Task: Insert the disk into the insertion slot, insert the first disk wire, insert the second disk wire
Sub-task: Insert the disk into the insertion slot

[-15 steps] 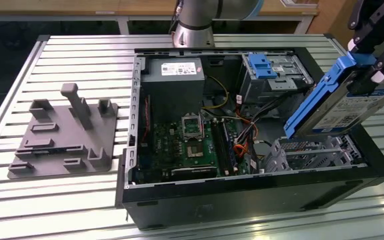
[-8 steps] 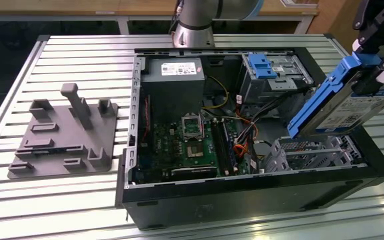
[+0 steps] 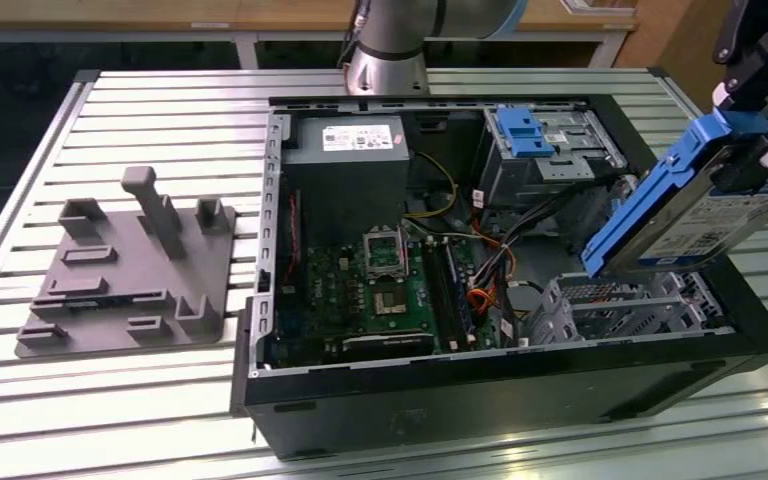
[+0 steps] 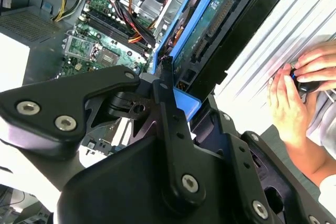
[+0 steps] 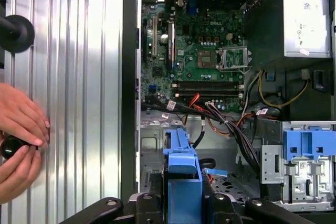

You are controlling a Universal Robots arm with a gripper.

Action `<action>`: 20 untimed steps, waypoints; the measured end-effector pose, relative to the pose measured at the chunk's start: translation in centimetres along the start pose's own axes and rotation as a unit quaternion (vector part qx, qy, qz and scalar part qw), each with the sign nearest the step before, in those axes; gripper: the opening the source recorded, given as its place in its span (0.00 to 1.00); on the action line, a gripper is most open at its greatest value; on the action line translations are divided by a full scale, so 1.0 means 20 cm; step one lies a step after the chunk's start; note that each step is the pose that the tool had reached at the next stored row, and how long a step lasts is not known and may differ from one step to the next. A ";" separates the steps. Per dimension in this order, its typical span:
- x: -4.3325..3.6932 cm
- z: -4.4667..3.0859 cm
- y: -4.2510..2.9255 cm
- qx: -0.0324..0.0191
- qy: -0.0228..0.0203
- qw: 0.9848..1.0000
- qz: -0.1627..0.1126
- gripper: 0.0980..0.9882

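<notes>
**A:** Entry one, your gripper (image 3: 758,140): position and state?

**B:** Upper right of the exterior view, above the open computer case (image 3: 357,385). Its fingers (image 4: 167,85) are closed on the disk (image 3: 688,205), pinching the blue carrier at its upper end.

**A:** Entry two, the disk: attitude?

**B:** Tilted, carried in the air. In the exterior view its long axis runs from upper right down to lower left, with the labelled face toward the camera. The low end hangs just above the insertion slot (image 3: 620,305) and, by your best judgement, is not yet inside it.

**A:** Entry three, the slot: bearing from your fingers?

**B:** Below them, at the lower right of the exterior view, in the near corner of the case. The disk's low end is the part closest to it.

**A:** Entry four, wires?

**B:** A loose bundle of cables (image 3: 498,265) lies between the slot and the motherboard (image 3: 371,290). None is joined to the disk.

**A:** Entry five, other?

**B:** A person's hands (image 5: 21,140) rest on the slatted surface (image 3: 157,120), outside the case.
</notes>
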State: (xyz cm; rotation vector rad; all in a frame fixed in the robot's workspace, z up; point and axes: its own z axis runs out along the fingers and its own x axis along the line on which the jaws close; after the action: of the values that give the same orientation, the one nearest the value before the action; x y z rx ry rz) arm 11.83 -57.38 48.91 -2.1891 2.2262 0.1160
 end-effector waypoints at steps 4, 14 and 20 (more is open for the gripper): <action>-0.030 0.010 -0.002 0.000 0.000 1.000 0.000 0.30; -0.046 0.053 -0.008 0.000 0.000 1.000 -0.005 0.30; -0.044 0.080 -0.016 -0.001 0.000 1.000 -0.008 0.30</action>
State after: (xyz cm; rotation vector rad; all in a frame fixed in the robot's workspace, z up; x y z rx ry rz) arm 12.10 -56.40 47.36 -2.2074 2.2090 0.1160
